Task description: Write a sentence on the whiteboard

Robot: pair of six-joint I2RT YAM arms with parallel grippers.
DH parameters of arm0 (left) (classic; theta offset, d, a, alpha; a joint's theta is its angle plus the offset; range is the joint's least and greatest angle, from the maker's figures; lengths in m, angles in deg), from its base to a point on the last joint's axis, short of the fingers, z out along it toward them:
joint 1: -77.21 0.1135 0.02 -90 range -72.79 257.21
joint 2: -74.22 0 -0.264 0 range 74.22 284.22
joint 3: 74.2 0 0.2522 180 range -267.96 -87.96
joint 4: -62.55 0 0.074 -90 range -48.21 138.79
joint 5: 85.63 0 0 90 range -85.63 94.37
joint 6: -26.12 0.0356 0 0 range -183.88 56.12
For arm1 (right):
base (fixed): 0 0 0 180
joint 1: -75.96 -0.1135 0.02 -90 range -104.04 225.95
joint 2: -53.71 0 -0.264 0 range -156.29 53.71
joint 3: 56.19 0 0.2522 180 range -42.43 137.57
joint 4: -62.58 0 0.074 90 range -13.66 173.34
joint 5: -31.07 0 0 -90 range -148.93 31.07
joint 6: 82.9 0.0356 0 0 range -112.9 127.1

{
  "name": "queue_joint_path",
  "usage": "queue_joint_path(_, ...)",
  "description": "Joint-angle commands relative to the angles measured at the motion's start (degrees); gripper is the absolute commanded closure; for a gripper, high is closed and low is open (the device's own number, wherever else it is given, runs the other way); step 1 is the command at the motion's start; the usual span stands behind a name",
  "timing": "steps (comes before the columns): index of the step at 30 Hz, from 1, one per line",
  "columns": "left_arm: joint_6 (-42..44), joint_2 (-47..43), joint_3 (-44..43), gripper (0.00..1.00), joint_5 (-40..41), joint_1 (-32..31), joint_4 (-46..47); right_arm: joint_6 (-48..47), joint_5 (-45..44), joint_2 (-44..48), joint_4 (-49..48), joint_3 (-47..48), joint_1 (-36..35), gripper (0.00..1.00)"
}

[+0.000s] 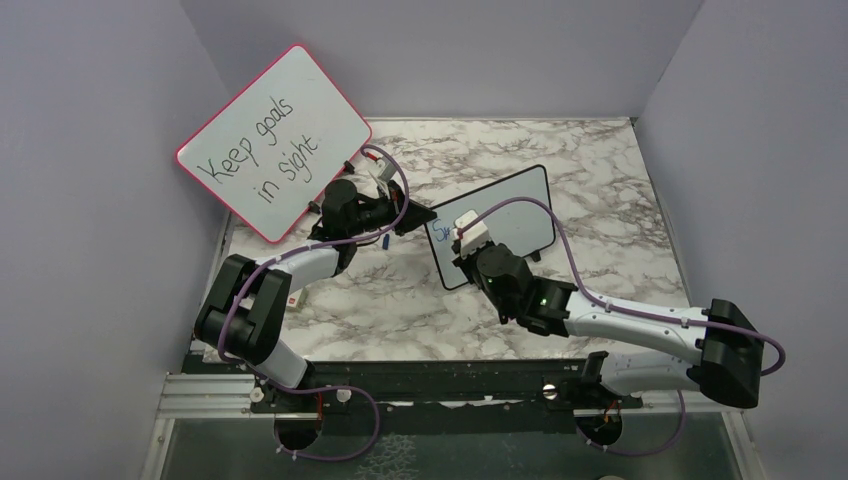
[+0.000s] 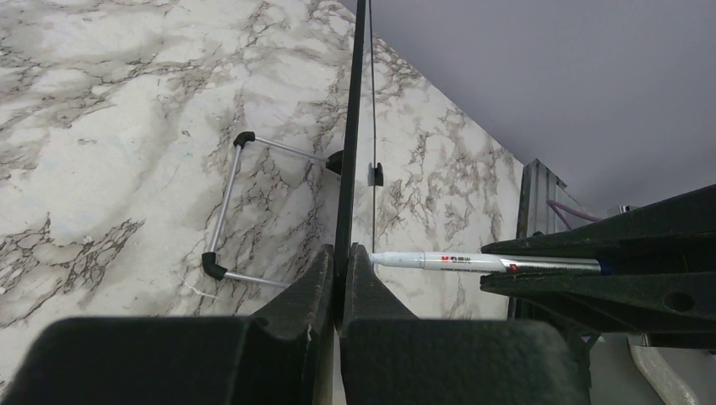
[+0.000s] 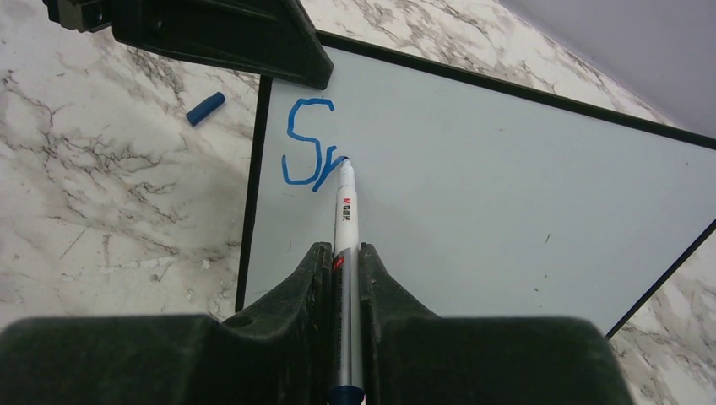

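From above, the whiteboard stands near the middle of the bench, to the right of the red-framed board at the far left. The left jaws reach across to its left edge, seemingly to steady it. The right arm comes in from the near right, its jaws at the board's face beside the first blue strokes of the sentence.

Through the left wrist camera the whiteboard shows edge-on, its thin black frame pinched tight between the left jaws. A wire stand props it from behind on the marble. I'd judge so light a prop would let the board skid under a pen, hence the hold. The marker comes in from the right with its tip at the board's face.

Through the right wrist camera the right jaws are clamped on the barrel of the marker, which lies along them so the tip leads. The tip rests on the whiteboard at the end of the second letter. The sentence is only an "S" and a partial stroke, high in the left corner, with room left for the rest. A blue cap lies on the bench just left of the board, out of the way.
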Motion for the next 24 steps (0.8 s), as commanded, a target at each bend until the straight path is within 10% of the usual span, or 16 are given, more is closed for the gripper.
queue_joint_path(1,0.24,-0.86,-0.15,1.0,-2.19,-0.72,-0.46,0.88,-1.94,1.72,0.94,-0.67,0.56,0.99)
queue_joint_path(24,0.23,-0.77,-0.33,1.0,-2.16,-0.72,-0.46,2.82,1.62,1.35,6.92,0.24,0.6,0.99)
